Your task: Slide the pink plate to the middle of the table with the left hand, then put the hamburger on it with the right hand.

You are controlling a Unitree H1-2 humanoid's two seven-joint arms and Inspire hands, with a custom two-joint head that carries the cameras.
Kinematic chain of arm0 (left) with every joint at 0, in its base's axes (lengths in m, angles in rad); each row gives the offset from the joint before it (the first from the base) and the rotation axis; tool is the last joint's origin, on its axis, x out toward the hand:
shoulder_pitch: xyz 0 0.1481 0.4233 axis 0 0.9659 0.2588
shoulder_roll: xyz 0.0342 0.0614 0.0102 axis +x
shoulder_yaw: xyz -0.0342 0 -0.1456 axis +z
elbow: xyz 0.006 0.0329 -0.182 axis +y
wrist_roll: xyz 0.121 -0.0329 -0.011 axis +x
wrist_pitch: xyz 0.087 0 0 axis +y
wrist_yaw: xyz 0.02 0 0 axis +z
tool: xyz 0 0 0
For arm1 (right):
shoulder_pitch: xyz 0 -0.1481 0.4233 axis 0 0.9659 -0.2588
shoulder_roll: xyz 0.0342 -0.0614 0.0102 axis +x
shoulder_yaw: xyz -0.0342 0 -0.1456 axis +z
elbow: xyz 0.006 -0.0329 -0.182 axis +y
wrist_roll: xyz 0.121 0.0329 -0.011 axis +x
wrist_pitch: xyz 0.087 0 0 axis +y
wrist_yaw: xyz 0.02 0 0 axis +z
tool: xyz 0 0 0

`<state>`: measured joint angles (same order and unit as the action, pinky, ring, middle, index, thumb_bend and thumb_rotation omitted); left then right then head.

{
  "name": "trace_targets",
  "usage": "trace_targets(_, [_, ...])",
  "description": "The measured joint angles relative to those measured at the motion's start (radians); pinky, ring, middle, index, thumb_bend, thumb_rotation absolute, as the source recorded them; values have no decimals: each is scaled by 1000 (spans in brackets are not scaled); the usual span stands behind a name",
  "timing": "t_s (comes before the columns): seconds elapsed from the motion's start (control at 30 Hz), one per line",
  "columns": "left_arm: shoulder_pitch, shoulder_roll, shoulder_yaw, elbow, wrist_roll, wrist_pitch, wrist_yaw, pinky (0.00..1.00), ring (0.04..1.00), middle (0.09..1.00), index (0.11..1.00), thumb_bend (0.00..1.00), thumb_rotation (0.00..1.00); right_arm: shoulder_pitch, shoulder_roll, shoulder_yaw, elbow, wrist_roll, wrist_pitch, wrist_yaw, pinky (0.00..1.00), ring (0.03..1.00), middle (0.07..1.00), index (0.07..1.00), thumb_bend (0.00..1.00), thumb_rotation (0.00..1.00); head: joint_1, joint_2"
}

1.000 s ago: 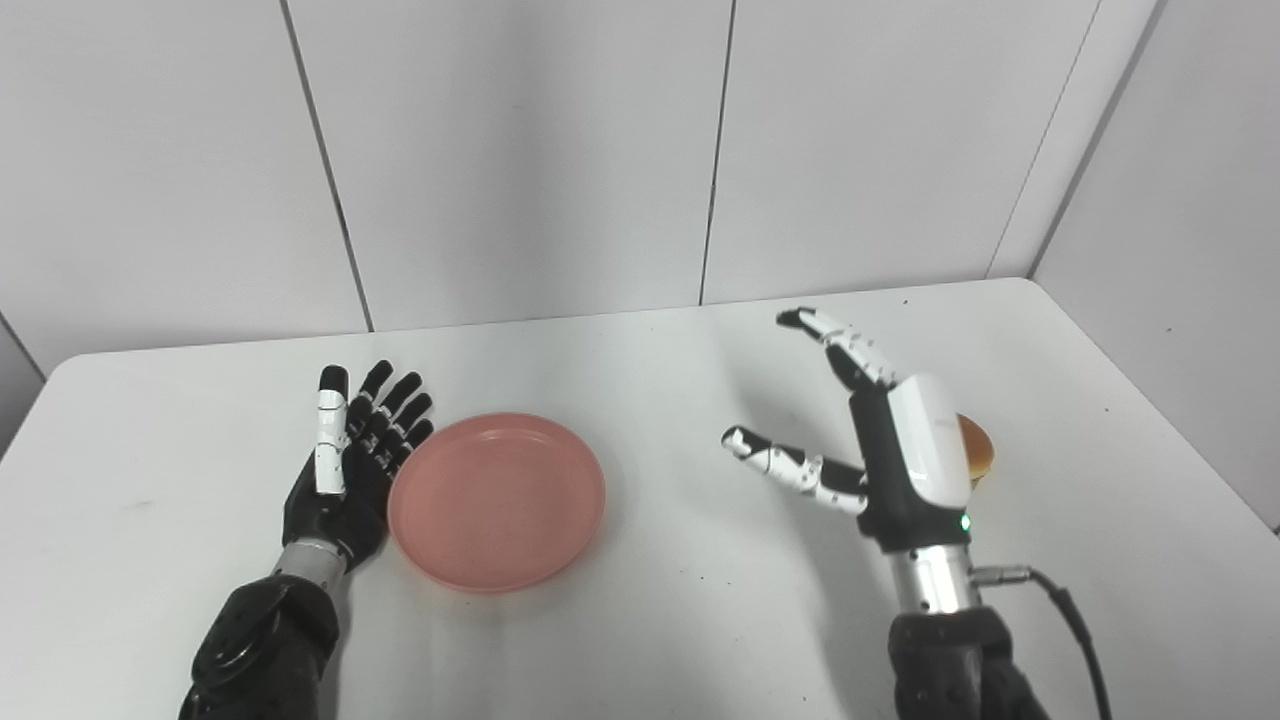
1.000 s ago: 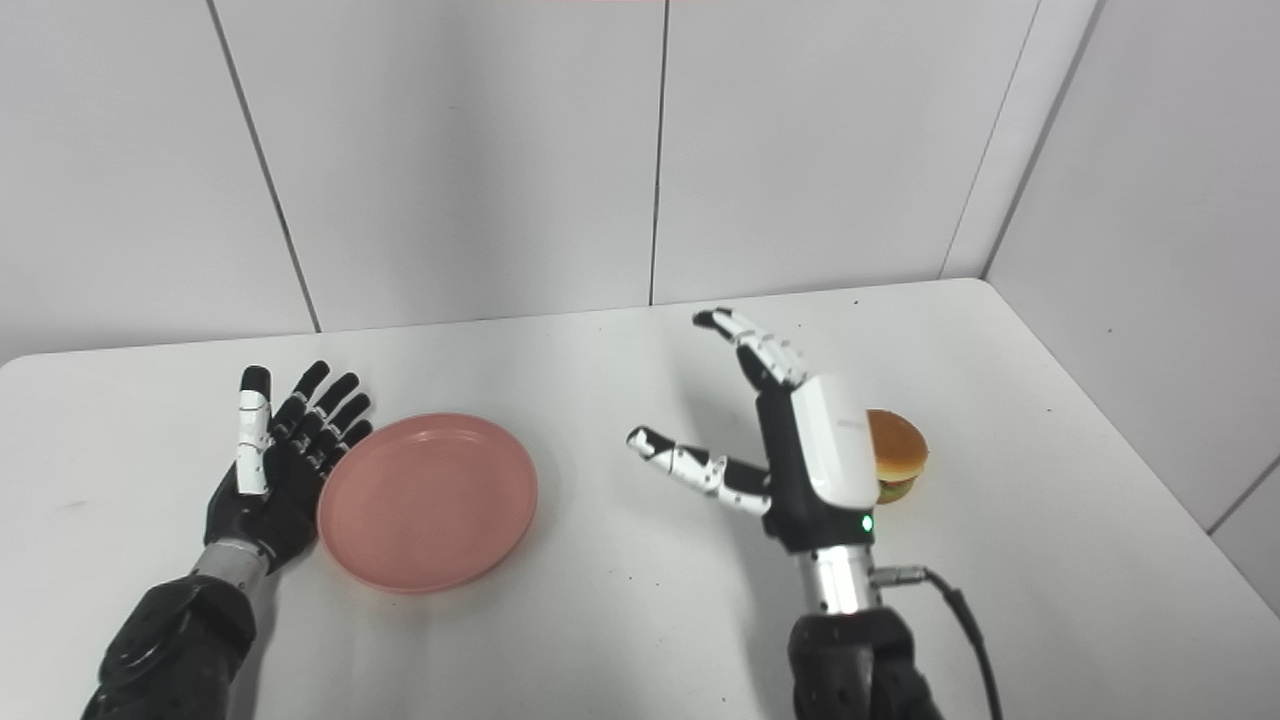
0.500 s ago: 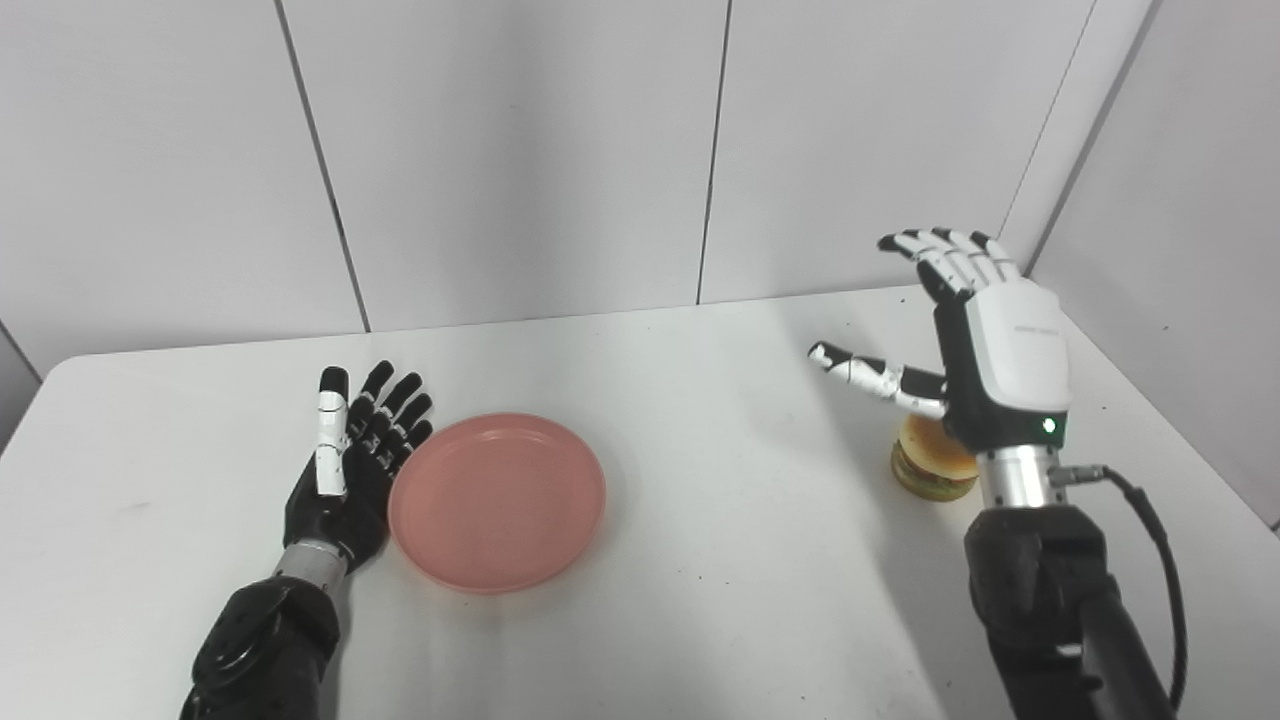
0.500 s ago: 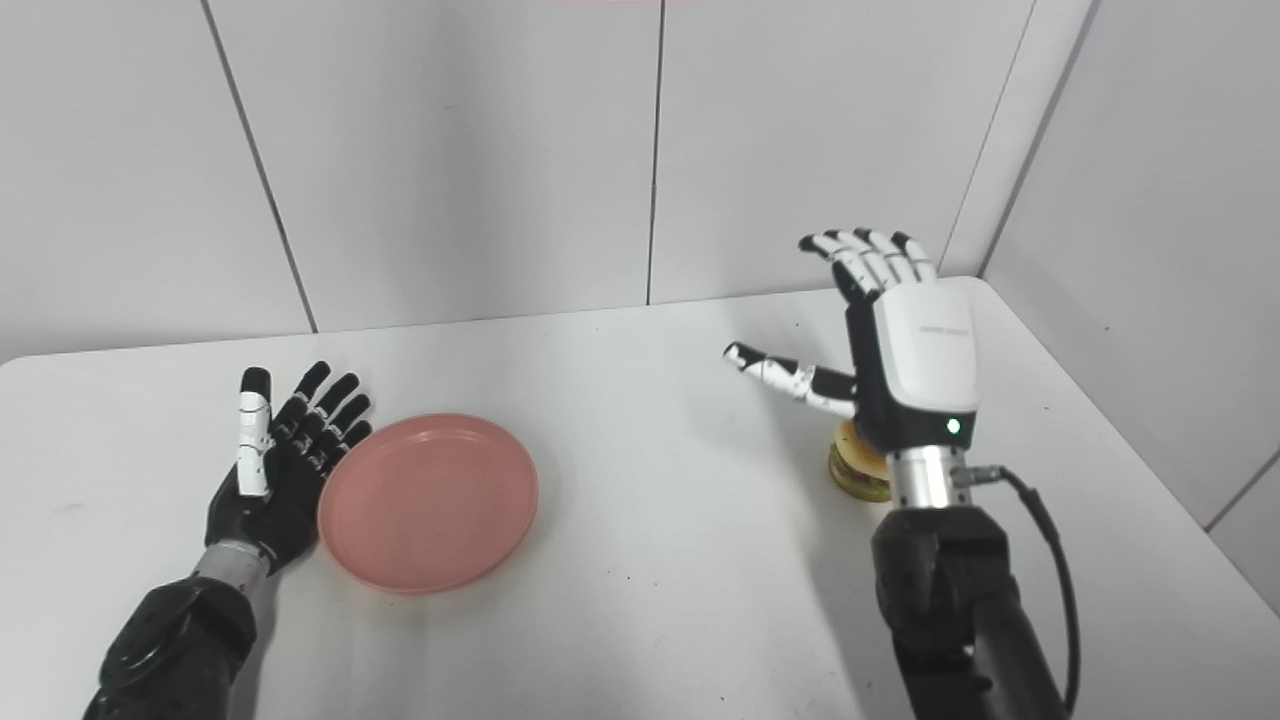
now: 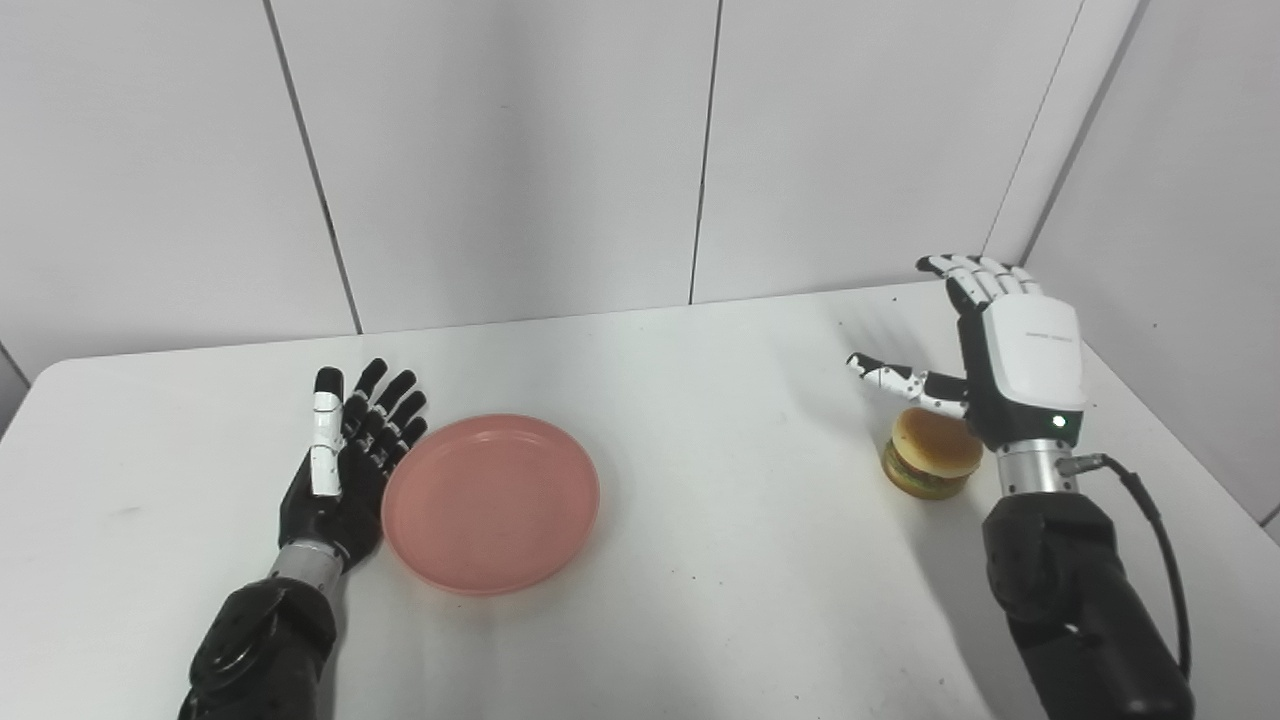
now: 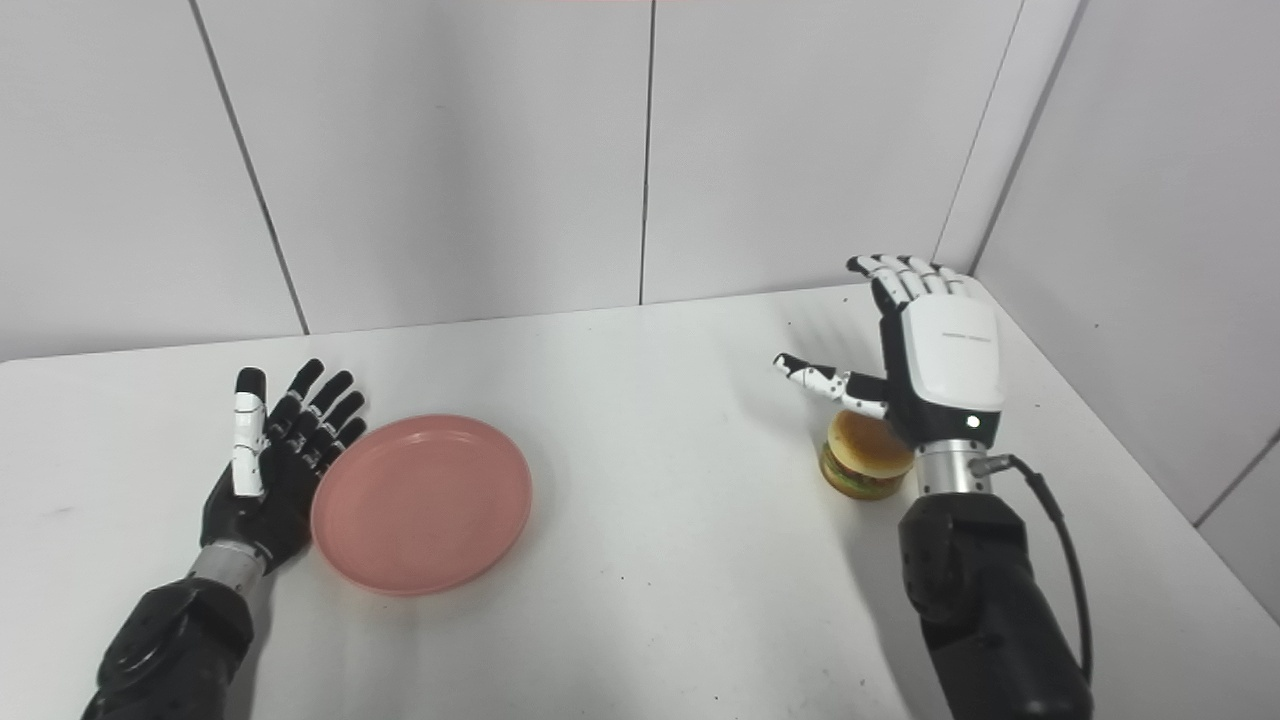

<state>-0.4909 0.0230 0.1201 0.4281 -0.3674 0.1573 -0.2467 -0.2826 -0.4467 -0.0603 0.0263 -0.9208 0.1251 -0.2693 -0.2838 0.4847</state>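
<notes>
Pink plate (image 5: 490,503) left of centre on surface (image 5: 700,400), open left hand (image 5: 345,470) flat against its rim for pushing; open right hand (image 5: 1000,350) poised above hamburger (image 5: 930,455), empty, ready for grasping.

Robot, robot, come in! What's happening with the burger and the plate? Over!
Both hands open: left hand beside pink plate, right hand above hamburger. Hamburger on table, not held. Nothing between them.

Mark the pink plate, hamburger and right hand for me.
pink plate (image 5: 490,505), left eye view, bare centre.
hamburger (image 5: 935,440), left eye view, top bun.
right hand (image 6: 940,365), right eye view, white back.
</notes>
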Motion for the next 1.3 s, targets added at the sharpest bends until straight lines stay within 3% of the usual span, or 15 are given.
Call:
trace_targets(0.57, [-6, 7, 0, -1, 1, 17, 3, 963, 954, 955, 969, 786, 869, 91, -14, 71, 57, 11, 12, 23, 810, 813, 803, 744, 751, 652, -9, 12])
trace_targets(0.97, [3, 6, 1, -31, 2, 50, 14, 980, 957, 947, 941, 780, 843, 89, -47, 77, 138, 53, 13, 33, 851, 826, 813, 741, 761, 667, -5, 26])
trace_targets(1.3, [3, 6, 1, -32, 2, 50, 22, 974, 954, 949, 947, 782, 846, 67, -67, 79, 175, 82, 12, 38, 821, 806, 799, 723, 762, 650, 9, 26])
